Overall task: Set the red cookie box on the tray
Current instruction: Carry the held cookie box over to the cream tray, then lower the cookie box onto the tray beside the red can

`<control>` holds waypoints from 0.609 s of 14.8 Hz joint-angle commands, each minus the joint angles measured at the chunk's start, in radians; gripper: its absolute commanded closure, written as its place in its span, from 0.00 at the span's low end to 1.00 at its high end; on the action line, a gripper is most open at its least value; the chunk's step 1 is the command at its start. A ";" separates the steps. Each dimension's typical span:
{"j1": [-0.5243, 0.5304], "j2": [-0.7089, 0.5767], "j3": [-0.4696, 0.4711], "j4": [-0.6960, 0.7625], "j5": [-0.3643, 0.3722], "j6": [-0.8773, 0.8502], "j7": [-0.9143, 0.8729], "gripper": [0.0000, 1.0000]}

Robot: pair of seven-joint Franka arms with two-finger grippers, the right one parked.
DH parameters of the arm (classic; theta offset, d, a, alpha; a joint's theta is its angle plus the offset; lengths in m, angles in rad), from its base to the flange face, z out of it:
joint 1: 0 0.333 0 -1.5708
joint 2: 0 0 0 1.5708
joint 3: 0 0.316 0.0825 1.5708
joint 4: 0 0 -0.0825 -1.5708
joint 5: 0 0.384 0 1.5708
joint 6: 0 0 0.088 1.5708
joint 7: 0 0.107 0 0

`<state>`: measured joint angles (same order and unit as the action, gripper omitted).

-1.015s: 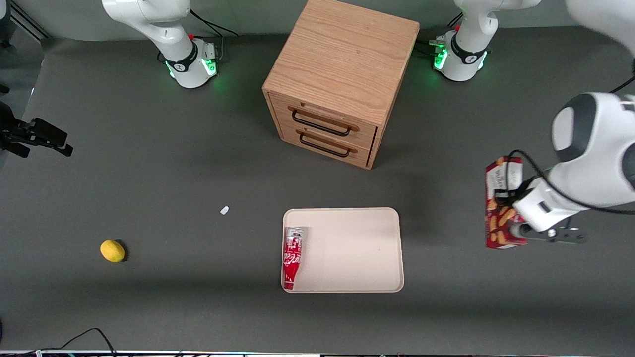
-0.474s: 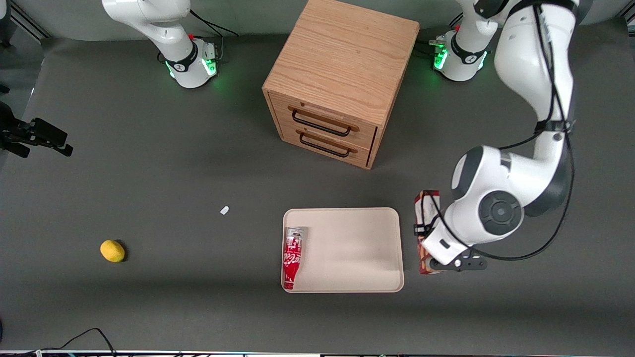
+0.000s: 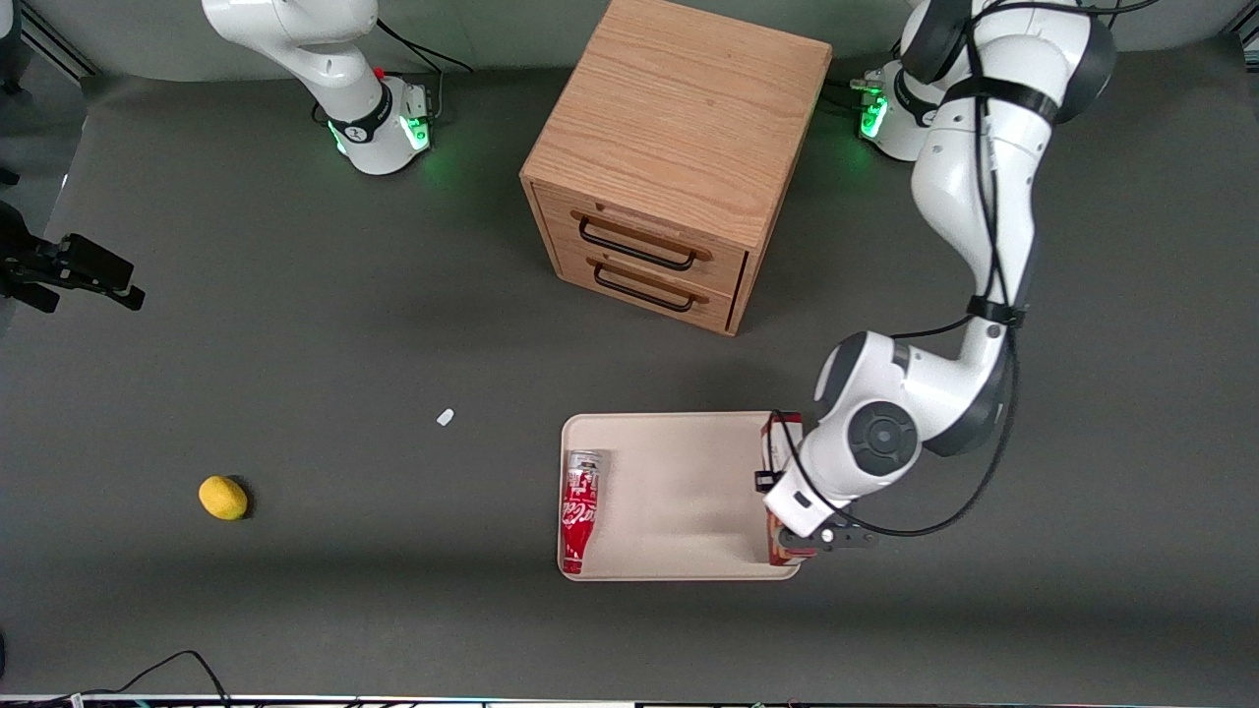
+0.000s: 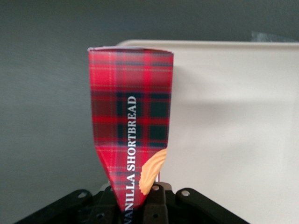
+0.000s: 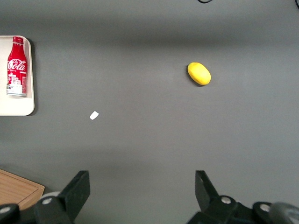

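The red cookie box [image 3: 785, 551], tartan red with "VANILLA SHORTBREAD" lettering [image 4: 131, 116], is held in my left gripper [image 3: 790, 500], whose fingers are shut on its near end [image 4: 136, 205]. The arm's wrist hides most of the box in the front view. The box hangs over the rim of the beige tray [image 3: 689, 462] at the working arm's end, part over the tray [image 4: 233, 116] and part over the grey table. Whether the box touches the tray I cannot tell.
A red-and-white cola bottle-can [image 3: 580, 511] lies in the tray along the rim toward the parked arm's end. A wooden drawer cabinet [image 3: 679, 157] stands farther from the front camera. A yellow lemon [image 3: 223, 498] and a small white scrap [image 3: 445, 417] lie toward the parked arm's end.
My left gripper has carried the box sideways from the working arm's end of the table to the tray's rim. The cola can and the tray have stayed put.
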<state>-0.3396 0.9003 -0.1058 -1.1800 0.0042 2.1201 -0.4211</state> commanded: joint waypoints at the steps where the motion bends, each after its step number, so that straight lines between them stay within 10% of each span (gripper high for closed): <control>1: -0.030 0.028 0.023 0.043 -0.010 -0.006 -0.030 1.00; 6: -0.030 0.037 0.043 0.037 -0.003 -0.006 -0.030 1.00; 7: -0.029 0.035 0.043 0.036 0.000 -0.006 -0.027 0.80; 8: -0.029 0.032 0.043 0.027 0.008 -0.005 -0.021 0.01; 9: -0.029 0.029 0.041 0.020 0.016 0.001 -0.033 0.00</control>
<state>-0.3529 0.9225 -0.0793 -1.1730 0.0069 2.1238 -0.4336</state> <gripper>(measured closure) 0.797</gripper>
